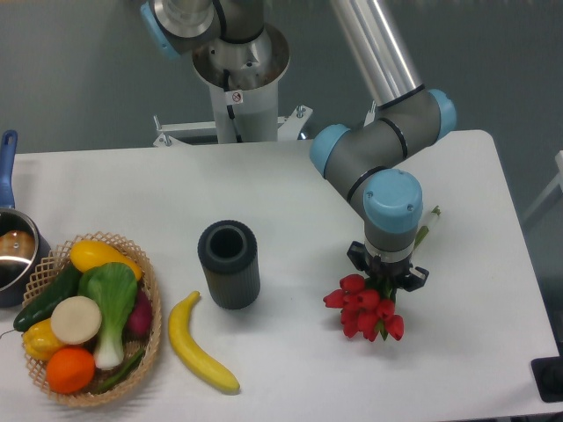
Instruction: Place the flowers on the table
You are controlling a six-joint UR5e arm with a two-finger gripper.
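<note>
— Right of centre in the frame, what's the gripper (pixel 388 275) doing?
— It's low over the white surface (pixel 290 193), jaws clamped on the stems of the red tulip bunch (pixel 365 309).
— And the buds?
— Just below the gripper, at or close to the surface, well right of the dark cylindrical vase (pixel 229 264) and banana (pixel 199 344).

A dark ribbed cylinder (pixel 229 264) stands upright beside a banana (pixel 199 344). A wicker basket (pixel 148 330) holds vegetables; a pot (pixel 12 249) sits at the left edge.
</note>
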